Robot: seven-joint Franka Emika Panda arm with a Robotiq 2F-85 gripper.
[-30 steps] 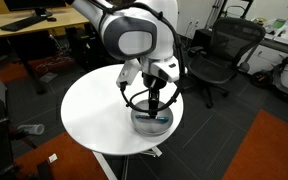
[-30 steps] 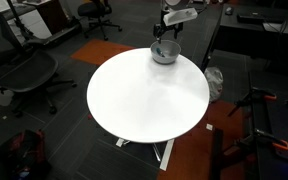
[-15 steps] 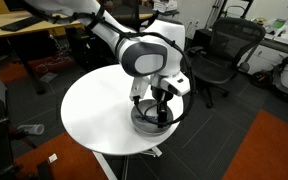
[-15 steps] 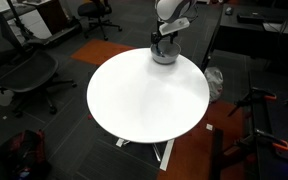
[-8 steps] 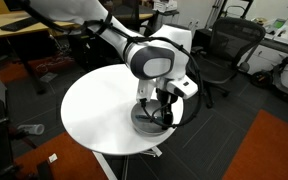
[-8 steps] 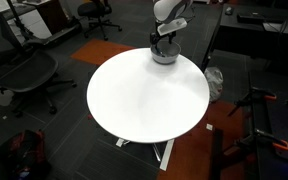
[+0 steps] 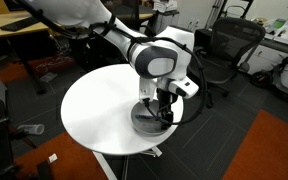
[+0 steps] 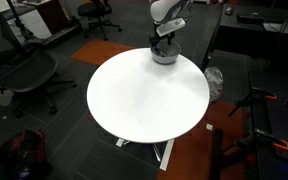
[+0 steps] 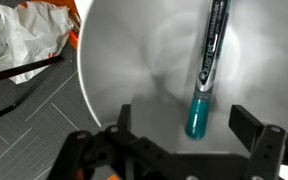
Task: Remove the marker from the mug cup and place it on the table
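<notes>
The marker [image 9: 206,70] lies in the bowl [image 9: 124,60], not yet gripped; we see the fingers [image 9: 254,125] spread wide either side of its teal end. Lifting it out and laying it on the counter [image 8: 134,100] remain.

White rounded arm [image 7: 79,12] (grey disc cap on one joint), black end effector [image 7: 162,108], thin black cable.

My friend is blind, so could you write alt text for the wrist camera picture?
A dark marker with a teal end lies inside a grey bowl-like mug cup, seen from above. The robot's open hand straddles the teal end, not touching it.
</notes>
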